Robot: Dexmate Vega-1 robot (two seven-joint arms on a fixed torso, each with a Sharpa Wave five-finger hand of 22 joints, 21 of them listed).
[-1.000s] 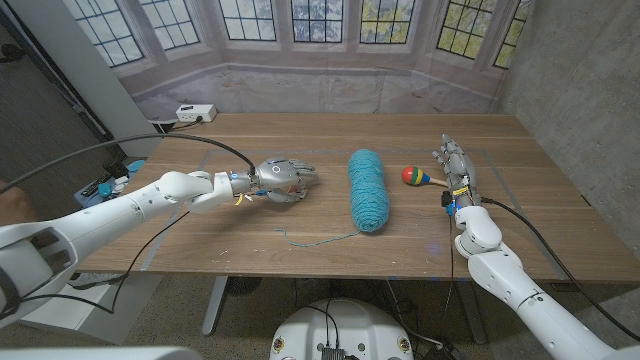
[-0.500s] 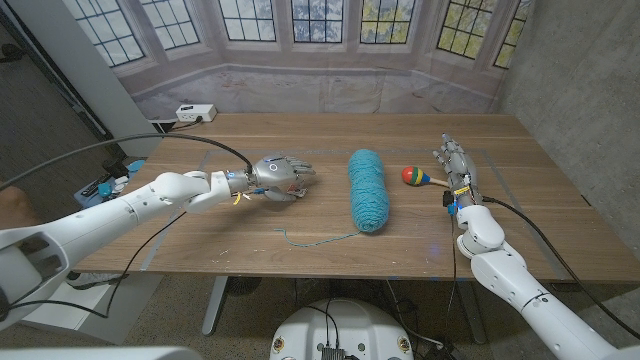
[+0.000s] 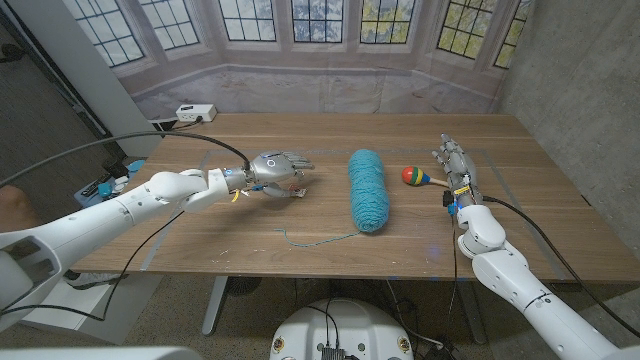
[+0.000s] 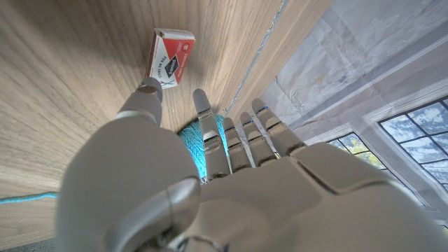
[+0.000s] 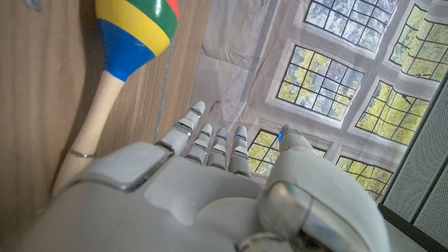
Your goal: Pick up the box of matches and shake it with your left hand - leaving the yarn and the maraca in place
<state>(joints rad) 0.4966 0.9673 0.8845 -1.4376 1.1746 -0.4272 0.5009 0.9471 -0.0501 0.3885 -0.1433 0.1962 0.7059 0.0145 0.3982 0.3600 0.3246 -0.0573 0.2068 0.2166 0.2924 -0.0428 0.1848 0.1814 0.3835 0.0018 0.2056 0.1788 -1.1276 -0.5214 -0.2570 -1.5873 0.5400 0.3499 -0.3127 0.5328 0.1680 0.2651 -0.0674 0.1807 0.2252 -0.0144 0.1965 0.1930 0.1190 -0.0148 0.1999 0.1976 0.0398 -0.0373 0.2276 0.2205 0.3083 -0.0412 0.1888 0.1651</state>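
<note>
Red-and-white matchbox (image 4: 170, 58), one, flat on wood just beyond left hand (image 3: 276, 167), fingers (image 4: 208, 129) apart, gripping nothing. One teal yarn (image 3: 368, 188) mid-table (image 3: 300, 135); one striped maraca (image 3: 415, 177) toward right edge, beside right hand (image 3: 455, 167), fingers straight, together. Matchbox label legible from left wrist alone.

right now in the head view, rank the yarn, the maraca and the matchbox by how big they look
1. Yarn: the teal skein looks by far the largest.
2. Maraca: much smaller, with a striped head and a short handle.
3. Box of matches: looks smallest, but the left hand above hides part of it, so its place against the maraca is unsure.
</note>
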